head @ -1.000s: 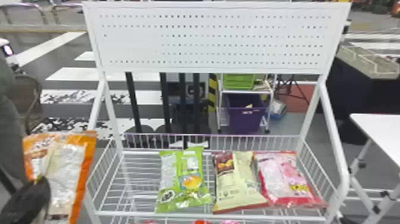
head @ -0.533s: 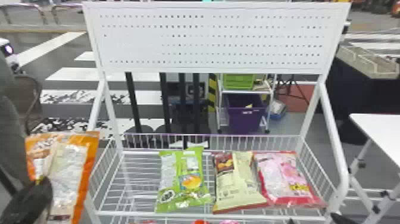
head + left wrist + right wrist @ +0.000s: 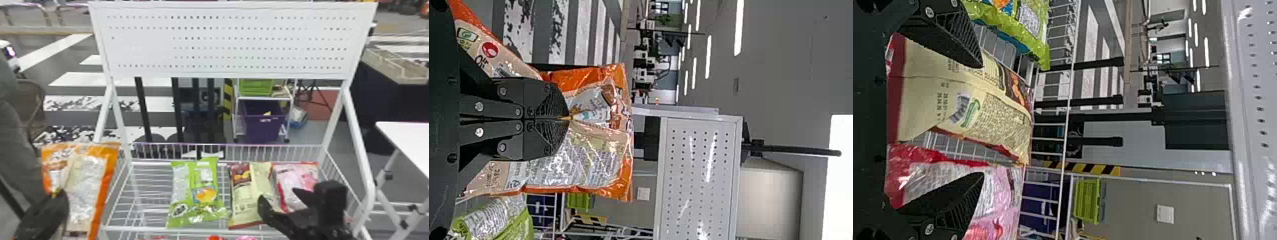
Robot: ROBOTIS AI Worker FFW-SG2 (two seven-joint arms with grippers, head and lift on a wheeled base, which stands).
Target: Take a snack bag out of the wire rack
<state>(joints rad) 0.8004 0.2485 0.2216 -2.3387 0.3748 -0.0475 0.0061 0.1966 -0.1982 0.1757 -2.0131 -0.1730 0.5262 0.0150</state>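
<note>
The right gripper (image 3: pixel 278 194) has moved over the right part of a white wire rack (image 3: pixel 137 228), while an orange-edged, clear-and-beige plastic snack bag (image 3: pixel 86 188) has edged closer to its left side. Inside sit a cream, dark-red-ended bag (image 3: pixel 247 198), a shiny green bag (image 3: pixel 194 206) and a glossy pink-and-red bag (image 3: pixel 287 182). The left gripper (image 3: pixel 59 196) pinches the orange-edged bag outside the rack; the right's fingers stand wide apart, gripping nothing.

Right pincer (image 3: pixel 279 194) apparently above bags (image 3: pixel 200 194) in rack (image 3: pixel 137 228).
</note>
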